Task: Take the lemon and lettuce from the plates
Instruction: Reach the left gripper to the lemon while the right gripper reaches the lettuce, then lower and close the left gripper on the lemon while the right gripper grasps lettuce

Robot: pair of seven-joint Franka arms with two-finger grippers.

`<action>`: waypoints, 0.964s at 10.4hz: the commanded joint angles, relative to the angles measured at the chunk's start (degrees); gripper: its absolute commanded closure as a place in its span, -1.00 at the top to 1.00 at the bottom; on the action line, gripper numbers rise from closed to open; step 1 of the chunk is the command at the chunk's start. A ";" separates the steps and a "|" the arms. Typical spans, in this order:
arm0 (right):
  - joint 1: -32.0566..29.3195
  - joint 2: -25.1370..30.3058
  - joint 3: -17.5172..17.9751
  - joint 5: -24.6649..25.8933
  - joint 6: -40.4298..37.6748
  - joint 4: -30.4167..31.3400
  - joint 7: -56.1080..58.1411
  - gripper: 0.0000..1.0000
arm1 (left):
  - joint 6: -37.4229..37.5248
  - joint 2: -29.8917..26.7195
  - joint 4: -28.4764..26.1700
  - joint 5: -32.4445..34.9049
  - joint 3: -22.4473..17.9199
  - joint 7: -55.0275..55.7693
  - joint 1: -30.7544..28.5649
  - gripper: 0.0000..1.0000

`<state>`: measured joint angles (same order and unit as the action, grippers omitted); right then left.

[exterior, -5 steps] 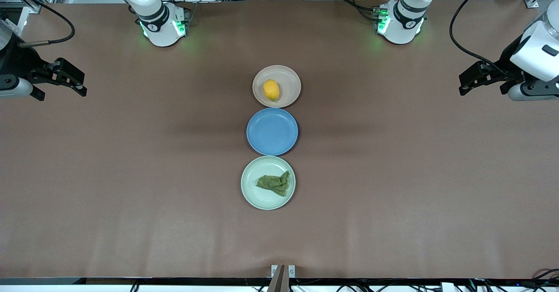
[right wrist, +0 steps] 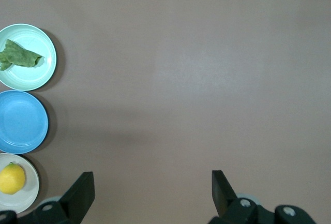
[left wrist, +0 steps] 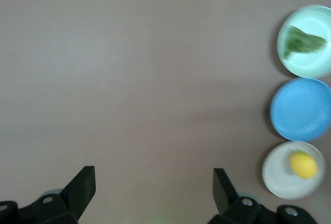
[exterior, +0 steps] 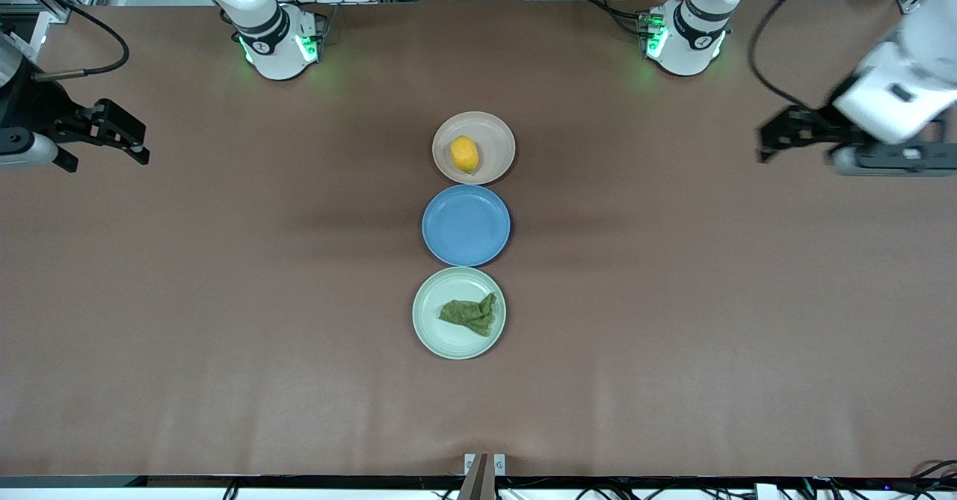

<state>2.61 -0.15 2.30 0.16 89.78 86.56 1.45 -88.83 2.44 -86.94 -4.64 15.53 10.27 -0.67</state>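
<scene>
The left hand has shifted inward from the left arm's end of the desk toward the middle since half a second ago, and it shows motion blur in the front view. Its fingers stand wide apart and hold nothing. It hangs over bare desk, well apart from the row of plates.

The right hand has not moved. It waits over the right arm's end of the desk, fingers wide and empty.

Nothing on the desk has changed:

- The lemon lies on the beige plate, the plate farthest from the front camera.
- The blue plate sits between the other two and carries nothing (it is no part of the task).
- The lettuce lies on the mint plate, the plate nearest to the front camera, a little toward the left arm's end of that plate.

All three plates sit in one line at mid-desk, each just beside the next.

Meaning for the task: neither item is picked up yet. The left arm appears to have begun its approach, so the step in hand is judged to be the reach. Which item it is heading for cannot be told from its present position. For either pick, the hand will need to travel in over the plate row, come down with fingers either side of the item, and close.
</scene>
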 commanded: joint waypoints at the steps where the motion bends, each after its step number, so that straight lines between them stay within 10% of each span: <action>1: 1.85 -1.86 0.51 -1.21 0.65 0.19 -2.48 1.00 | -1.77 2.29 1.52 -2.21 3.27 11.36 7.31 1.00; 6: 11.17 -13.71 0.51 -2.27 15.13 -0.26 -18.47 1.00 | -15.04 15.11 0.81 1.19 5.04 46.79 30.78 1.00; 10: 18.37 -27.41 0.42 -1.57 28.07 -3.83 -33.23 1.00 | -25.84 26.36 0.55 2.62 5.04 58.69 38.71 1.00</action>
<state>18.49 -22.17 3.06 -1.42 116.51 87.31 -26.64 -111.98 25.55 -87.73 -3.20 20.97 65.33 36.58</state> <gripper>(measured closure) 0.000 0.000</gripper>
